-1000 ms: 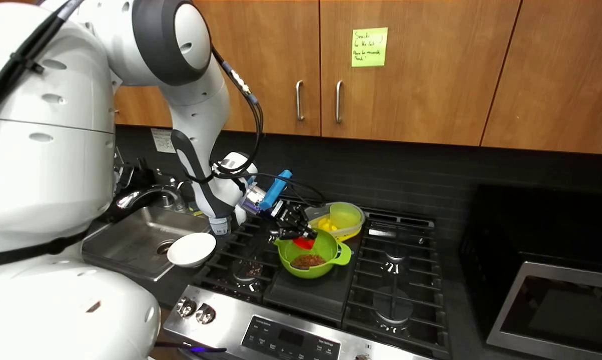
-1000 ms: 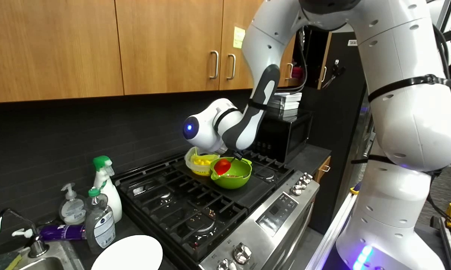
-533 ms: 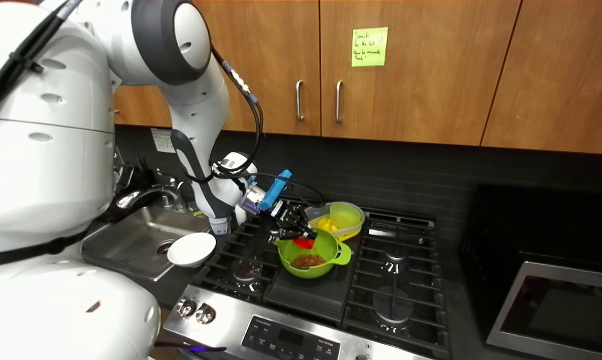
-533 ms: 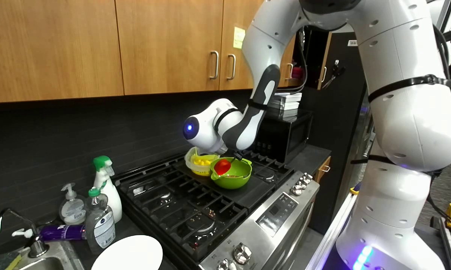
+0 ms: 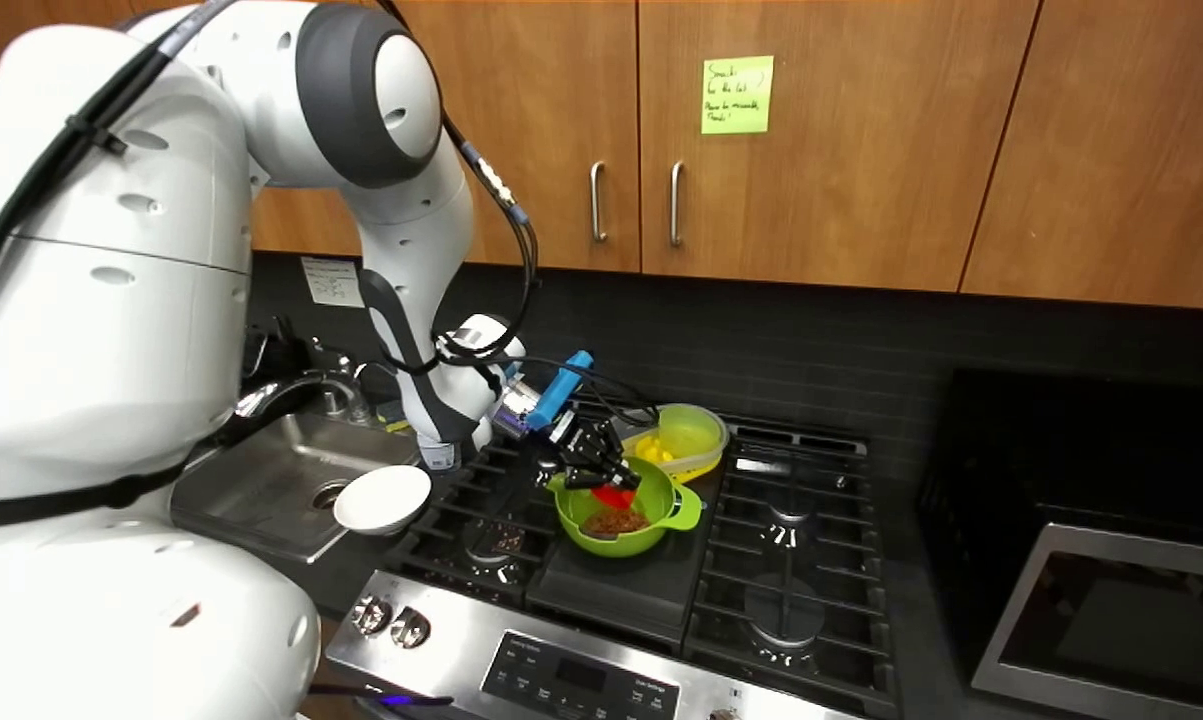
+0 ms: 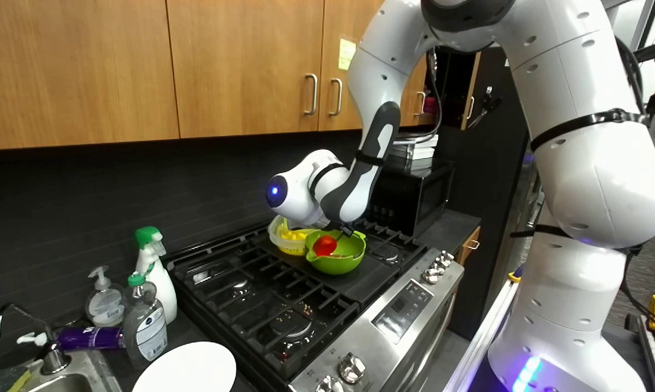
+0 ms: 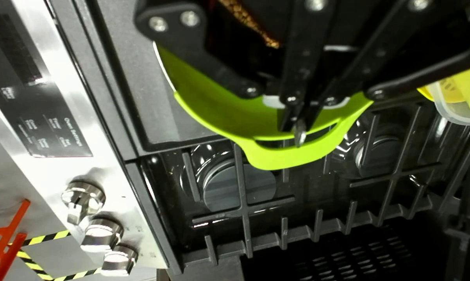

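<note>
My gripper (image 5: 621,478) is shut on the thin handle of a red scoop (image 5: 616,498), tilted inside a green bowl (image 5: 629,546). In an exterior view the red scoop (image 6: 325,246) hangs by the bowl's near wall, and my gripper (image 6: 346,228) is over the rim. Brown crumbly food (image 5: 613,522) lies at the bottom of the bowl; whether the scoop touches it I cannot tell. From the wrist, the closed gripper (image 7: 295,119) has a slim metallic tip poking out, above the looped handle of the green bowl (image 7: 285,158). The scoop's head is hidden there.
A clear container (image 5: 699,468) with yellow things stands right behind the bowl on the stove (image 5: 616,590). A white dish (image 5: 383,498) sits between stove and sink (image 5: 291,480). Bottles (image 6: 146,321) stand near the faucet. A microwave (image 5: 1121,600) and overhead cabinets (image 5: 841,180) bound the space.
During the last half second the arm has shifted slightly down and toward the bowl's middle, carrying the red scoop lower, closer to the brown food. The bowl stays put.
</note>
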Robot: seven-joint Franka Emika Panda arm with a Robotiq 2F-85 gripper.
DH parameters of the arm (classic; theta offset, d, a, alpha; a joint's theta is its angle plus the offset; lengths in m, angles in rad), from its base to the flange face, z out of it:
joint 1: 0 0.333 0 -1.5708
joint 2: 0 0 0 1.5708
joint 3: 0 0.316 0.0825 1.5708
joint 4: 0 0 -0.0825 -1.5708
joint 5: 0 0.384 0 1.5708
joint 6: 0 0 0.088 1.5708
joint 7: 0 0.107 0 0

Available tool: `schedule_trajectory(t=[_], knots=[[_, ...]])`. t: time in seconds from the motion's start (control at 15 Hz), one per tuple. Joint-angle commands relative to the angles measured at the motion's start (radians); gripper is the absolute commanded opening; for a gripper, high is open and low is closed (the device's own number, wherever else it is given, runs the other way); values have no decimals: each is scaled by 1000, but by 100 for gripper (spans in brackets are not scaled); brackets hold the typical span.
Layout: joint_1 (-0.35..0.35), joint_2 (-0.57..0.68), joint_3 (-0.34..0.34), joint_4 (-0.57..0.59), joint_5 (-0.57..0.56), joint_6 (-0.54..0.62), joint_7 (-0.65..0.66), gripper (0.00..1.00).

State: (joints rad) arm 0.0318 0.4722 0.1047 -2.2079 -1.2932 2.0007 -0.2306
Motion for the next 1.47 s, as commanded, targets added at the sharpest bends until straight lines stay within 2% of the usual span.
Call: schedule_trajectory(t=[0.0, 0.07, 1.4], knots=[[6, 0, -4, 1, 3, 0, -2, 4], [7, 0, -4, 1, 3, 0, -2, 1], [-29, 4, -15, -71, 14, 28, -14, 1]])
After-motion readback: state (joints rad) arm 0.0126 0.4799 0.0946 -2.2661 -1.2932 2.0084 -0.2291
